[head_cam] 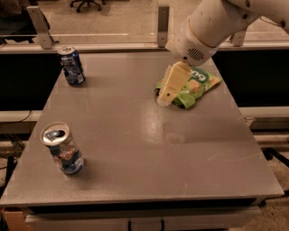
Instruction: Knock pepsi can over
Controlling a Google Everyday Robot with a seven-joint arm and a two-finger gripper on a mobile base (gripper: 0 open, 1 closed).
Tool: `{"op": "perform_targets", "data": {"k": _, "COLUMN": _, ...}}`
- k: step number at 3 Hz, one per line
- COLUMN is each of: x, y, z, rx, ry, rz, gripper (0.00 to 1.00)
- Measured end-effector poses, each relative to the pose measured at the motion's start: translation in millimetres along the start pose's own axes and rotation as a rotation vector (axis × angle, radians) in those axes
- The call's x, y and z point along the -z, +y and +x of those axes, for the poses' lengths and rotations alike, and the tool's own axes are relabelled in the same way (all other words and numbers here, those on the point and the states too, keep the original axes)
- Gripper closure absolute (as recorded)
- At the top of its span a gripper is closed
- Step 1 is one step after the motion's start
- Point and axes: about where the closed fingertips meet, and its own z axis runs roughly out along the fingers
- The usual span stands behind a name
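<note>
Grey counter [149, 162] fills most of the view, and behind its far edge run a low rail and upright metal posts [163, 25]. Past them, on the pale floor, is the wheeled foot of an office chair [86, 3].

A green snack bag [201, 83] lies flat on the counter, toward its far right part. The robot's white arm [212, 22] comes in from above and to the right of the bag. Its beige claw [168, 92] slants down across the bag's left edge, with the tip over the bag's left part. The claw shows as one solid beige shape, so I cannot tell whether it is released or clenched. It is holding nothing.

The pepsi can [72, 66] is well to the left of the bag, near the counter's far left corner. It stands upright, dark blue with a silver top. It is well apart from the claw, with open counter between them.

A second, dented can [63, 151] stands far to the left of the bag and much nearer the front edge. Its sides are mottled silver, red and blue, its opened top faces up, and it leans slightly.
</note>
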Motion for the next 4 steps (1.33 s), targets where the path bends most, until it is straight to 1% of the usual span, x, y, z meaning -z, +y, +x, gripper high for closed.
{"op": "perform_targets", "data": {"k": 1, "x": -40.1, "y": -24.5, "z": -70.2, "rx": 0.01, "ry": -0.157, "rz": 0.044, "gripper": 0.0}}
{"op": "perform_targets", "data": {"k": 2, "x": -39.4, "y": -24.6, "z": -70.7, "rx": 0.008, "ry": -0.16, "rz": 0.044, "gripper": 0.0}}
{"op": "perform_targets", "data": {"k": 3, "x": -56.0, "y": -34.0, "z": -94.7, "rx": -0.002, "ry": -0.238, "rz": 0.053, "gripper": 0.0}}
{"op": "perform_targets", "data": {"k": 4, "x": -90.1, "y": -53.5, "z": -135.3, "rx": -0.033, "ry": -0.367, "rz": 0.058, "gripper": 0.0}}
